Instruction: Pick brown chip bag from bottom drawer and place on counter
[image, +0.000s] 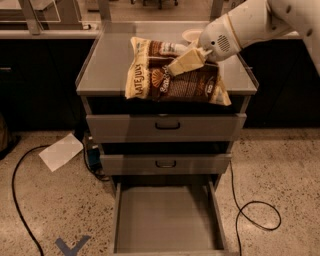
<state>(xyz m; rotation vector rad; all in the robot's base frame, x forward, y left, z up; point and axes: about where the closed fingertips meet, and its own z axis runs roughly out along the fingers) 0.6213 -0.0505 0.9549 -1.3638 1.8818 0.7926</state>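
Speckled floor (285, 165), on which a grey drawer cabinet is stood. The flat top of the cabinet serves as the bench (105, 65). The white robot arm (250, 22) is extended from upper right over the bench's rear right part. Below two closed drawer fronts (130, 127), the bottom drawer (165, 220) is pulled fully out, its bare floor exposed. The brown chip bag (192, 89) is held in the air above the bench, right of centre, with its lower edge seen against the front rim above the top drawer front. A pale sheet of paper (61, 151) is seen on the floor left of the cabinet, and a dark cable (252, 220) is looped to the right. The tool (172, 70), cream-coloured, is angled down and to the left onto the bag's upper middle, its fingers drawn together on the foil.
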